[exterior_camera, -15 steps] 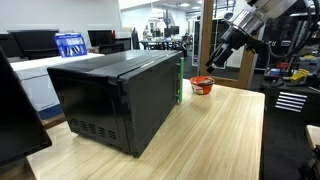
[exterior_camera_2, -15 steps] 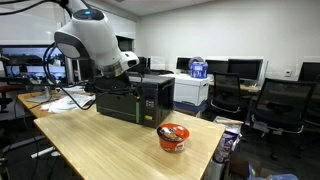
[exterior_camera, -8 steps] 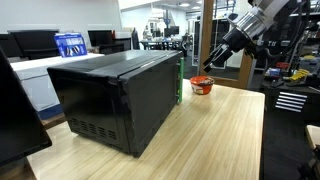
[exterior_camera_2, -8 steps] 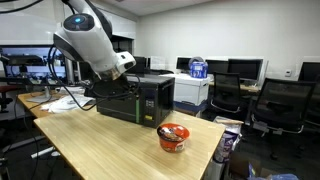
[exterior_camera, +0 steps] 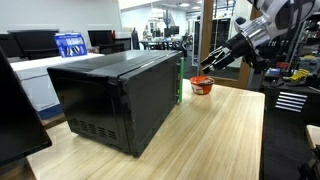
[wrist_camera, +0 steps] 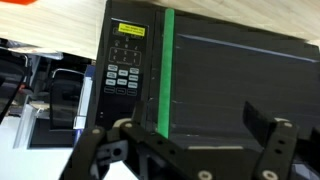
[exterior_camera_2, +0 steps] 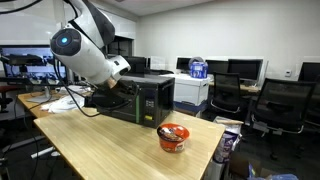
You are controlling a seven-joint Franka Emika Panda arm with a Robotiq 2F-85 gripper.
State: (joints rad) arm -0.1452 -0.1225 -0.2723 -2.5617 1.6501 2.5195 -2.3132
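Observation:
A black microwave stands on the light wooden table, its door shut. In the wrist view its dark door, a green strip and the button panel fill the frame. My gripper is open and holds nothing, its fingers spread in front of the door, apart from it. In an exterior view the gripper hangs in the air close to the microwave's front, away from a red cup-noodle bowl. The bowl sits on the table in front of the microwave.
A blue printed package stands on a white cabinet behind the microwave. Office chairs and monitors line the room. A snack packet lies at the table's edge. The arm's cables trail over the table's far end.
The arm has swung, shifting the gripper a little at the same height. The jaws stayed open. The bowl and microwave have not moved.

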